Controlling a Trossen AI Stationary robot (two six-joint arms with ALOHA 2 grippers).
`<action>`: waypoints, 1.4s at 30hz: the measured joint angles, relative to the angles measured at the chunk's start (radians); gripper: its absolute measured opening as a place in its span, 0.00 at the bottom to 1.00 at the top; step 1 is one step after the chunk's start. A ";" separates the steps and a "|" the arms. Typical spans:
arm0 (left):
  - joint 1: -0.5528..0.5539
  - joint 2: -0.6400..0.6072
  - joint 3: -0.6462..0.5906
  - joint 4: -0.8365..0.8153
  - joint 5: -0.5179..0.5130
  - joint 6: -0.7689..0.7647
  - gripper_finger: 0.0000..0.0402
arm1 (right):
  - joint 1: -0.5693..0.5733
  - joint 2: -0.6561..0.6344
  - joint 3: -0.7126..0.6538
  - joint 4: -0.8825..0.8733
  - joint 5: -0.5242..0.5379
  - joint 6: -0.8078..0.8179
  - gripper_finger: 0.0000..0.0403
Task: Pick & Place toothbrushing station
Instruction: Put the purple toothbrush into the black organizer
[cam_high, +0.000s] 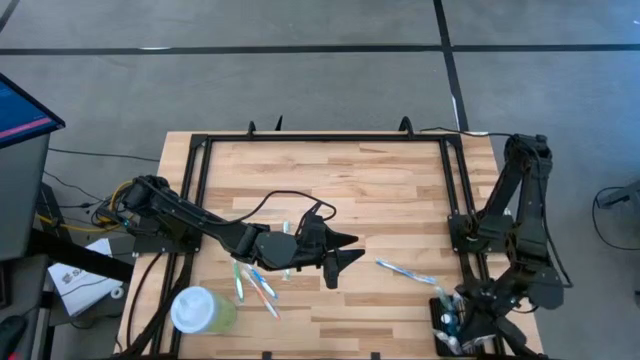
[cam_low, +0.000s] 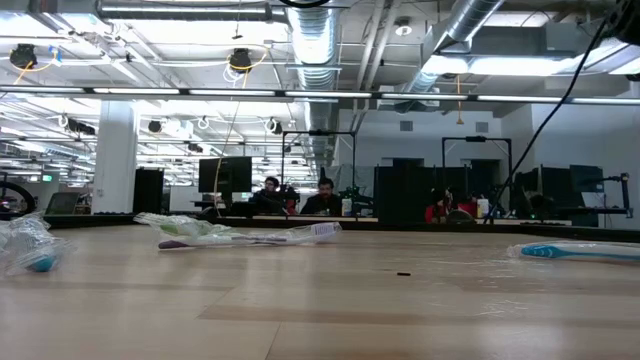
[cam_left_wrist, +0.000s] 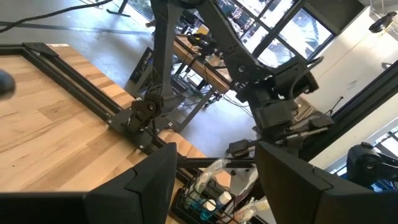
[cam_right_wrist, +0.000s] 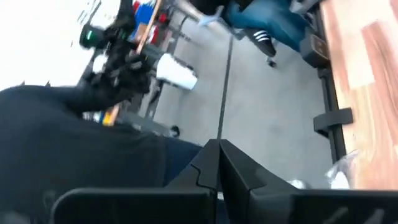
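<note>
My right pincer (cam_high: 462, 325) is pressing together over the black slotted toothbrushing station (cam_high: 447, 318); lifting risks grasping nothing.

My left pincer (cam_high: 345, 252) is hanging spread mid-bench.

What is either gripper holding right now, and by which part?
Nothing. The left gripper is open and empty above mid-table. The right gripper is shut with nothing between its jaws, beside the toothbrushing station at the table's near right corner.

A pale green cup (cam_high: 202, 310) with a white lid stands near the tabletop (cam_high: 380, 190) corner, just beside several wrapped toothbrushes (cam_high: 256, 282). Another blue toothbrush (cam_high: 405, 271) lies apart. People sit at distant desks (cam_low: 300, 203).
</note>
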 joint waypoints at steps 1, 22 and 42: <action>0.000 0.000 0.000 0.000 0.000 0.005 0.53 | -0.005 0.010 0.012 -0.003 0.010 0.031 0.01; 0.000 0.000 0.000 0.000 0.014 0.119 0.53 | -0.006 0.208 0.159 -0.238 0.087 0.746 0.00; 0.000 0.000 0.000 -0.004 0.052 0.131 0.53 | -0.007 0.208 0.159 -0.410 -0.088 0.883 0.00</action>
